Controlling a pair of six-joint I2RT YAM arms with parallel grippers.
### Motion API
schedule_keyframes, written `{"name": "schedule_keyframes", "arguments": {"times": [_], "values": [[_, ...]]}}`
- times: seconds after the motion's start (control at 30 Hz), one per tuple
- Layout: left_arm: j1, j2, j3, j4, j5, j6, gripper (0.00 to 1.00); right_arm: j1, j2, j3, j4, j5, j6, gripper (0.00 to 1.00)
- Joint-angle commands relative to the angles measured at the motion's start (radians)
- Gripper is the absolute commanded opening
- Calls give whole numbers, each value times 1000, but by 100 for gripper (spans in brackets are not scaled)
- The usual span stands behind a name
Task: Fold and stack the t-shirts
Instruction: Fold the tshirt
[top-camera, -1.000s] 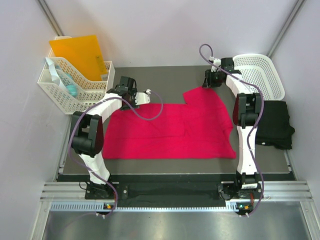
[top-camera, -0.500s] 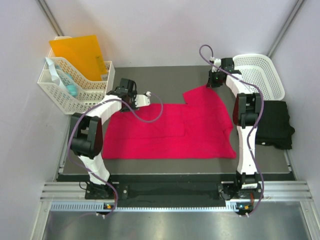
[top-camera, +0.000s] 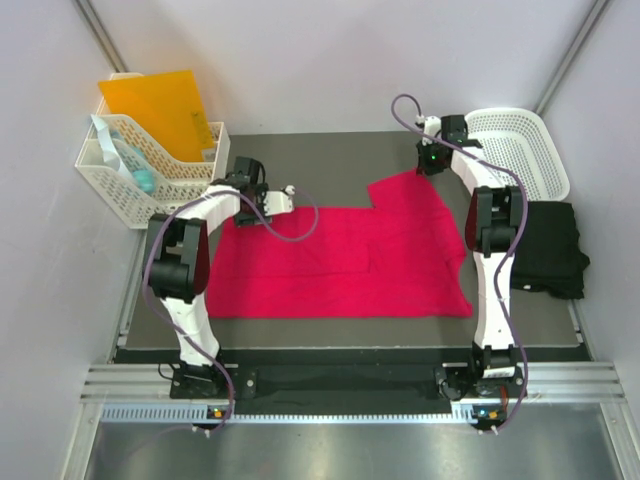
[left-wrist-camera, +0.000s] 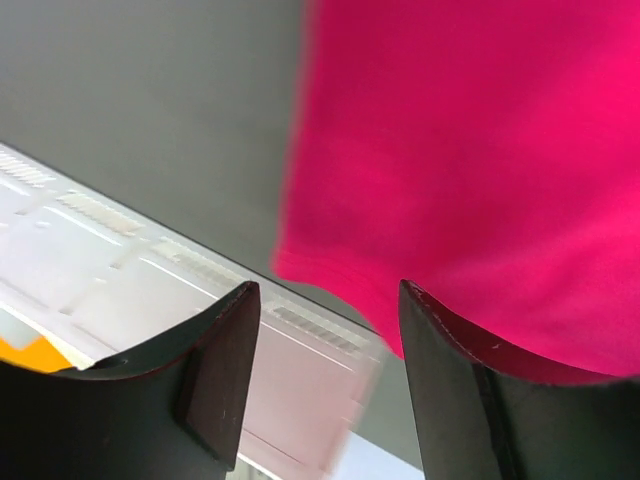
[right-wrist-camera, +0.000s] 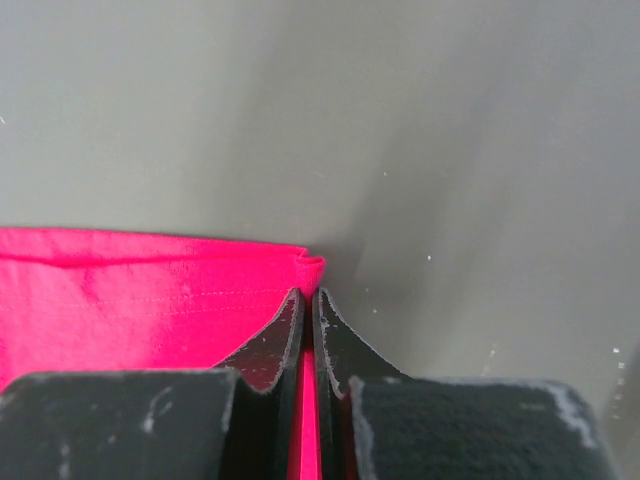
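Note:
A bright pinkish-red t-shirt (top-camera: 340, 260) lies spread flat on the dark mat. My right gripper (top-camera: 428, 165) is at its far right corner. The right wrist view shows this gripper (right-wrist-camera: 308, 295) shut, with a fold of the red cloth (right-wrist-camera: 140, 300) pinched between its fingers. My left gripper (top-camera: 258, 208) hovers at the shirt's far left corner. In the left wrist view it (left-wrist-camera: 328, 300) stands open, nothing between its fingers, and the red hem (left-wrist-camera: 470, 170) lies just beyond them. A black t-shirt (top-camera: 550, 250) lies bunched at the right edge.
A white lattice basket (top-camera: 520, 145) stands at the back right, just behind the black shirt. A white rack (top-camera: 150, 165) holding an orange folder (top-camera: 155, 105) sits at the back left, close to my left gripper; its pale side (left-wrist-camera: 120, 270) shows blurred in the left wrist view.
My right gripper has shut on the red shirt's far right corner. My left gripper has come down over the shirt's far left corner and stays open.

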Motion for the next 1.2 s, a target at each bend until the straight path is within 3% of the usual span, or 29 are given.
{"name": "schedule_keyframes", "arguments": {"times": [0.0,0.27,0.53,0.83,1.17], "values": [[21,69,155,-29,84,8,62,12,-80,-26,-83,58,-110,0],[70,178,420,-327,266,75,67,17,-155,-102,-113,107,-216,0],[138,353,672,-608,267,163,70,20,-198,-152,-123,129,-251,0],[184,480,847,-692,297,220,73,40,-216,-149,-135,156,-269,0],[184,520,862,-798,299,289,71,64,-230,-146,-135,179,-288,0]]}}
